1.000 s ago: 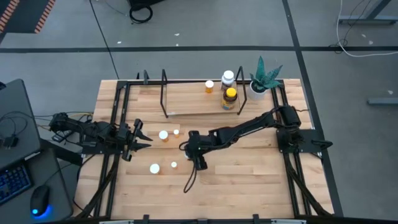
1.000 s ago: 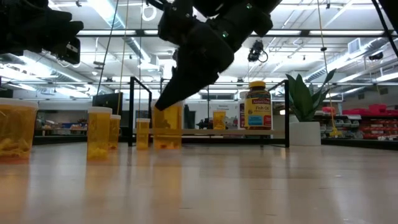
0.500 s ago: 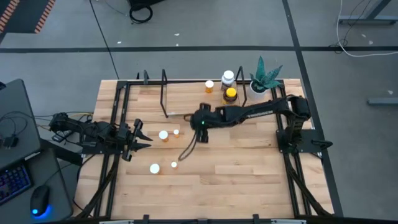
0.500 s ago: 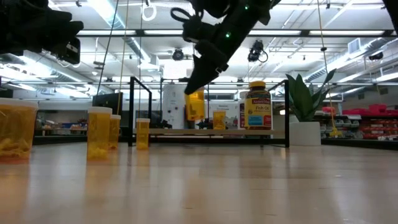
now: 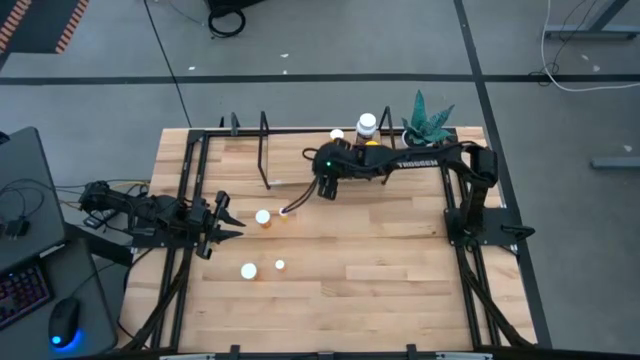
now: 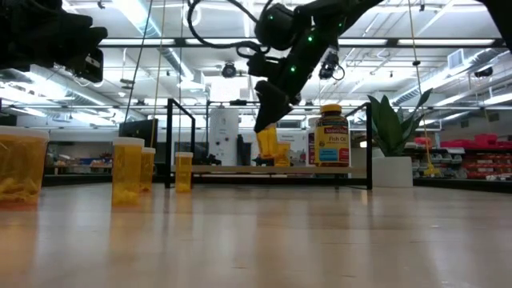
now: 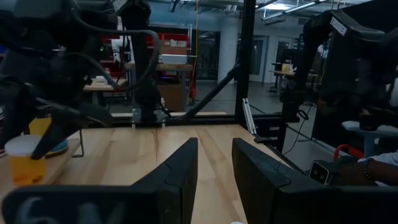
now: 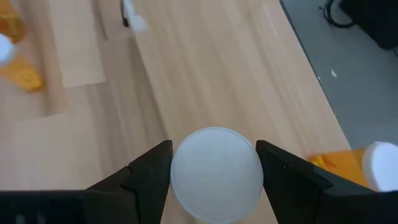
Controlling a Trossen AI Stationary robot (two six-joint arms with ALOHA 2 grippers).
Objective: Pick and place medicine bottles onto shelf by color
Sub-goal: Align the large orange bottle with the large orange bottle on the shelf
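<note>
The right gripper (image 5: 327, 188) reaches out over the low shelf of light wood and black wire (image 5: 290, 165) at the far side of the table. Its jaws are clamped on a large orange medicine bottle with a white cap (image 8: 216, 174): in the right wrist view the round cap fills the gap between the two dark fingers (image 8: 149, 171), touching both. In the low view the same bottle (image 6: 266, 141) hangs tilted under the gripper (image 6: 269, 120), just above the shelf board (image 6: 240, 169) and not yet resting on it.

Already on the shelf, toward its right end, stand a small orange bottle (image 5: 338, 135), a white bottle (image 5: 367, 125) and a dark amber bottle with a yellow lid (image 6: 332, 134); from above, the arm covers most of the amber one. A white pot with a green plant (image 5: 424, 128) sits just beside the shelf's right end.

Four more orange bottles with white caps remain on the wooden tabletop (image 5: 400, 290): two near the middle left (image 5: 262, 216) (image 5: 284, 213) and two closer to the front (image 5: 248, 270) (image 5: 279, 265).

The left gripper (image 5: 222, 226) waits at the table's left side, well apart from the shelf, its fingers (image 7: 174, 180) spread with nothing between them.
</note>
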